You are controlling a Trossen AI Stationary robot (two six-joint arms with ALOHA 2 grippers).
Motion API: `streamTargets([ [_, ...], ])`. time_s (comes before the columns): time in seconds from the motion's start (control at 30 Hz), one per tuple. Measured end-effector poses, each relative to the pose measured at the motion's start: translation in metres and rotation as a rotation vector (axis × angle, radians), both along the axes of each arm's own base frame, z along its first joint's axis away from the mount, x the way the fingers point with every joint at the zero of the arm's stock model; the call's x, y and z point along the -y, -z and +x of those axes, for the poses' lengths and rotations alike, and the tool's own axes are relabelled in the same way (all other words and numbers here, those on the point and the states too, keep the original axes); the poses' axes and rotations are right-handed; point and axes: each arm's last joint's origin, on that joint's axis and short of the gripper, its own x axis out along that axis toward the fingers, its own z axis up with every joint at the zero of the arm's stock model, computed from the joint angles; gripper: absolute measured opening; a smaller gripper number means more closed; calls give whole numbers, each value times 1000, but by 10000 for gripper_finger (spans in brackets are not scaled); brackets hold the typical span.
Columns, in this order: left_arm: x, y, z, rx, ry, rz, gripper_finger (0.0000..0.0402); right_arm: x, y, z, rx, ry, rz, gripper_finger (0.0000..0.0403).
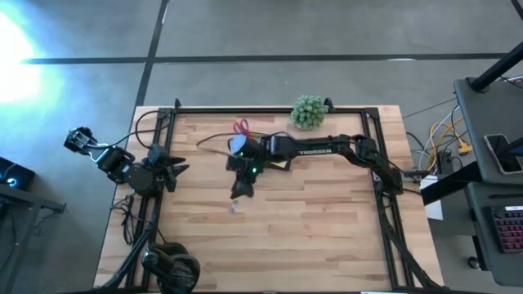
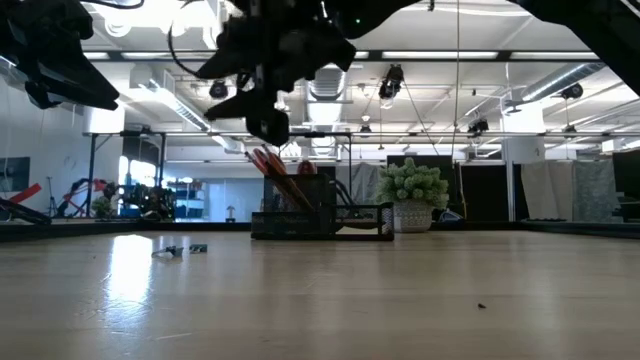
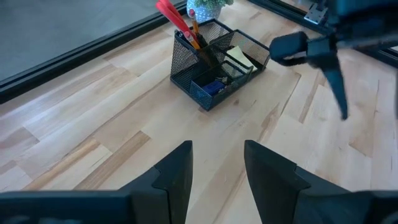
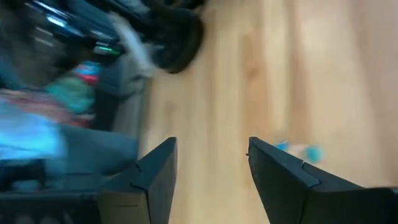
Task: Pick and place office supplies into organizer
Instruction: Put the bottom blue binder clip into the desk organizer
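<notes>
The black mesh organizer stands on the wood table toward the far side, and my right arm partly covers it from above. In it stand red-handled scissors and an orange pencil. A yellow sticky pad and a blue item lie inside. Small blue pieces lie loose on the table, nearer than the organizer. My right gripper hangs open above the table, close to these pieces. My left gripper is open at the table's left edge and holds nothing.
A green ball-shaped plant in a pot stands at the far edge, right of the organizer. Black headphones lie at the near left corner. A black frame rail borders the table. Bare wood lies to the near right.
</notes>
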Motion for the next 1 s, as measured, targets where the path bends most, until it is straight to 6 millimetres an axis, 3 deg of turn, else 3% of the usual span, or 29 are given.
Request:
streamTargets([
  [0.2, 0, 0, 0, -1, 0, 0, 130, -11, 6, 1, 52, 0, -210, 187],
  [0.4, 0, 1, 0, -6, 8, -8, 130, -14, 23, -6, -66, 65, -443, 187],
  [0.63, 0, 1, 0, -6, 8, -8, 130, -50, 60, 6, -247, 297, -325, 187],
  [0.9, 0, 1, 0, -5, 9, -8, 130, -65, 73, 10, -341, 720, -326, 187],
  [1.0, 1, 1, 0, -6, 9, -7, 130, -72, 74, 13, -332, 772, -317, 187],
])
